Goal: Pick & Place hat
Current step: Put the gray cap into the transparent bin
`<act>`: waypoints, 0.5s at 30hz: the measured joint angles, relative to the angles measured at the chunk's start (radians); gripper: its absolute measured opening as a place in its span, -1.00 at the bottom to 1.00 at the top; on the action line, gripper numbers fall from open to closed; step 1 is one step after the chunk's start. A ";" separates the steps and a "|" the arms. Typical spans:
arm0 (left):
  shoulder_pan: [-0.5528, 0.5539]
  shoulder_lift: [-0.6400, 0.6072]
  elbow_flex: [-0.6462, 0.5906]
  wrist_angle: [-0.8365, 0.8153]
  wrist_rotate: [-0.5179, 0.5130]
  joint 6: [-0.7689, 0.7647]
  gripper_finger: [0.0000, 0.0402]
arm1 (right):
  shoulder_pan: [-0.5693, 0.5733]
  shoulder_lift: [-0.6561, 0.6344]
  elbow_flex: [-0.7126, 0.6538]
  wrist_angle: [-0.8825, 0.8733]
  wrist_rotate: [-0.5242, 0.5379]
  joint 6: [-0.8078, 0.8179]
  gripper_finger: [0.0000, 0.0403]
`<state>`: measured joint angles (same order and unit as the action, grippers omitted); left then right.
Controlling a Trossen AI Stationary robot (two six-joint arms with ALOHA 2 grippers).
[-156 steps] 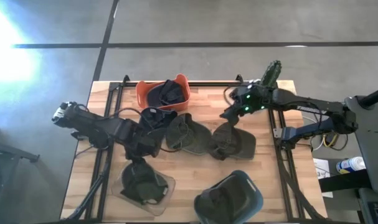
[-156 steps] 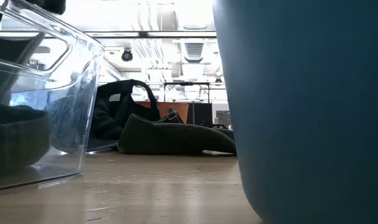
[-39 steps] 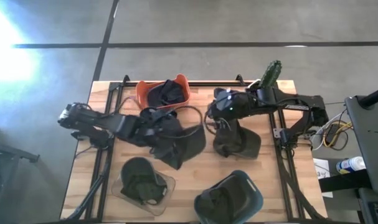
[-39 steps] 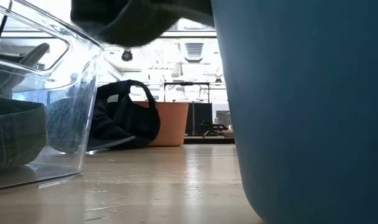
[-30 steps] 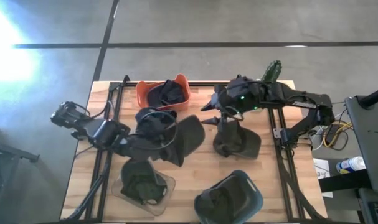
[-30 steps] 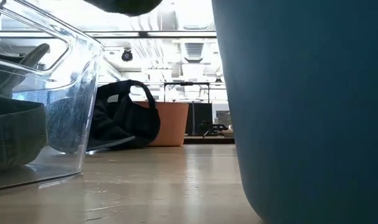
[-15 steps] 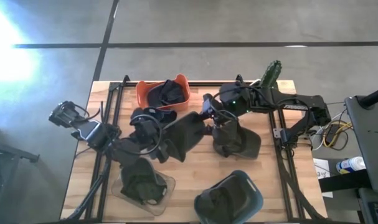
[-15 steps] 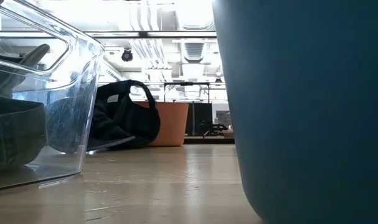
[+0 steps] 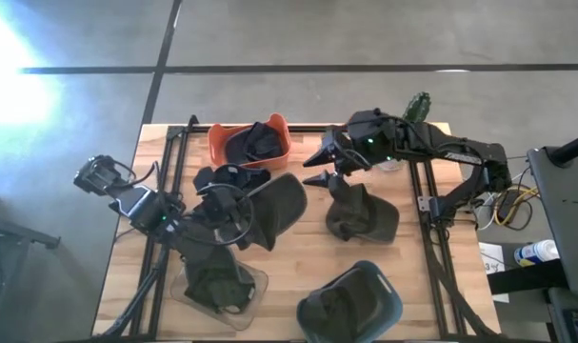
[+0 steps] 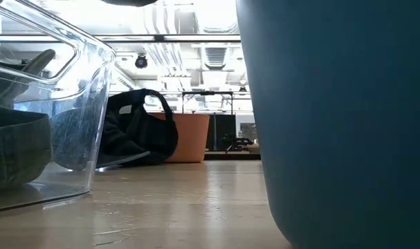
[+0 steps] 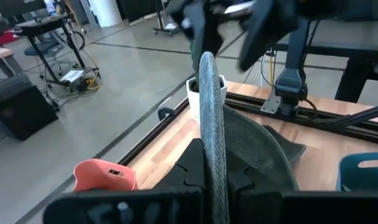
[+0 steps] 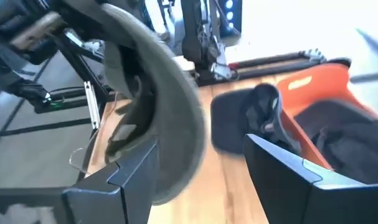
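Observation:
My left gripper [image 9: 237, 217] is shut on an olive hat [image 9: 274, 208] and holds it above the table's middle; the hat also shows in the right wrist view [image 12: 160, 106]. My right gripper [image 9: 314, 167] is open and empty, just to the right of that hat and apart from it. A second olive hat [image 9: 362, 215] lies flat on the table under the right arm. A black hat [image 9: 224, 178] lies by the orange bin [image 9: 215, 141], which holds a dark hat. My left gripper pinches an edge of the olive hat [image 11: 208, 140] between its two fingers [image 11: 190, 171]; the edge stands on end between them. The fingers reach level from the table's left. The hat sticks out beyond the fingertips toward the right, lifted clear of the table.
A clear bin [image 9: 255, 286] with an olive hat stands at the near left; its wall shows in the low view [image 10: 71, 104]. A blue bin [image 9: 391, 303] with a hat stands at the near right. A small cactus pot [image 9: 414, 112] stands at the far right.
My right gripper has swung in toward the held hat and risen higher above the table. My left gripper has closed on the hat and lifted it clear of the table.

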<state>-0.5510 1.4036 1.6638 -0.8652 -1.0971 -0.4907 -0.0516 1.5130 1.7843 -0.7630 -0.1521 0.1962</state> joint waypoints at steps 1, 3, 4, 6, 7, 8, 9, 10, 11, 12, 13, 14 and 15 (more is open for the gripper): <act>0.000 0.000 0.000 0.010 0.001 0.014 -0.96 | -0.004 0.007 -0.006 0.008 -0.007 0.009 0.13; 0.000 0.000 0.000 0.037 0.006 0.039 -0.96 | -0.008 0.018 -0.011 0.010 -0.007 0.011 0.13; 0.000 0.000 0.000 0.049 0.009 0.051 -0.96 | -0.008 0.027 -0.012 0.011 -0.009 0.011 0.13; 0.001 0.000 0.000 0.068 0.013 0.071 -0.96 | -0.008 0.044 -0.012 0.013 -0.026 0.017 0.13; 0.001 0.000 0.000 0.076 0.014 0.074 -0.96 | -0.008 0.053 -0.013 0.013 -0.048 0.019 0.13; 0.000 0.000 0.000 0.080 0.014 0.075 -0.96 | -0.008 0.061 -0.014 0.017 -0.081 0.021 0.13; 0.000 0.000 0.000 0.080 0.014 0.075 -0.96 | -0.009 0.072 -0.014 0.026 -0.117 0.022 0.13; 0.000 0.000 0.000 0.081 0.014 0.075 -0.96 | -0.009 0.079 -0.014 0.036 -0.150 0.026 0.13; 0.000 0.000 0.000 0.081 0.014 0.075 -0.96 | -0.009 0.087 -0.014 0.041 -0.169 0.029 0.13; 0.000 0.000 0.000 0.083 0.014 0.075 -0.96 | -0.008 0.094 -0.014 0.043 -0.182 0.031 0.13; 0.000 0.000 0.000 0.090 0.014 0.075 -0.96 | -0.007 0.101 -0.014 0.044 -0.189 0.031 0.13; 0.000 0.000 0.000 0.094 0.014 0.075 -0.96 | -0.007 0.108 -0.014 0.043 -0.190 0.030 0.13; 0.000 0.000 0.000 0.096 0.014 0.075 -0.96 | -0.007 0.116 -0.014 0.042 -0.190 0.030 0.11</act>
<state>-0.5507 1.4040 1.6638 -0.7691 -1.0828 -0.4157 -0.0586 1.6287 1.7706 -0.7213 -0.3417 0.2260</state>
